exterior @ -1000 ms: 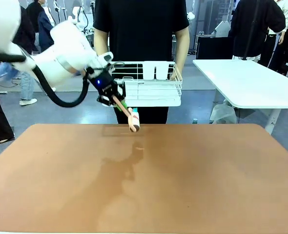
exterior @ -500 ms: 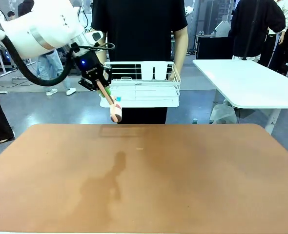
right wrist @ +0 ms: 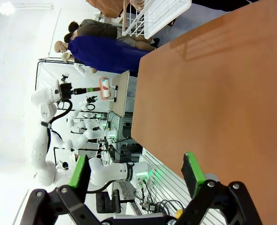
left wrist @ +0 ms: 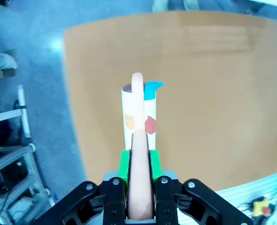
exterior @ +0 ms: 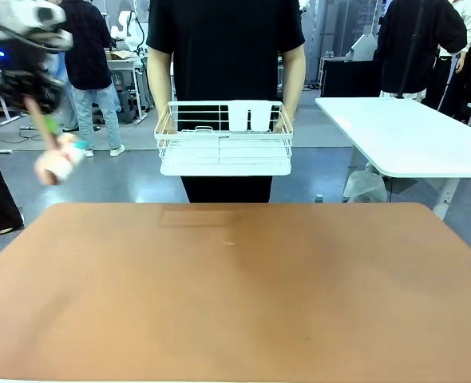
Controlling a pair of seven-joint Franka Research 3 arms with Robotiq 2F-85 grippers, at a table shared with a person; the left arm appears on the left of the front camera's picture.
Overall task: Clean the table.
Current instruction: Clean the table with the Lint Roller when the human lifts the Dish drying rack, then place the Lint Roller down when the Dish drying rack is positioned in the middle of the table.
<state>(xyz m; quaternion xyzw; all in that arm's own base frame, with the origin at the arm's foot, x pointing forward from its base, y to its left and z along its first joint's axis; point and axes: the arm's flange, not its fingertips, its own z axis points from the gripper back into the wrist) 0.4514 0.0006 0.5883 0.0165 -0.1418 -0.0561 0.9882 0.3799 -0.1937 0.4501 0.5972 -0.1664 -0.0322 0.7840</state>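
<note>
Table (exterior: pixel 235 303) matte reddish-brown, person (exterior: pixel 227 48) w/ white rack (exterior: pixel 226 148) behind.

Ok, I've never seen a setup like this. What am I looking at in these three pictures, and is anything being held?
Two white robot arms share a reddish-brown table with a person. The front picture looks across the table from the robot's side. The other two come from a camera on each arm's wrist, looking along that arm's own fingers. The person stands at the far side holding a white wire rack. The left gripper is shut on a roller tool, which has a pink handle and a white cylinder. It is held up in the air at the table's left and looks blurred in the front picture. The right gripper is open and holds nothing. The table top looks bare.
</note>
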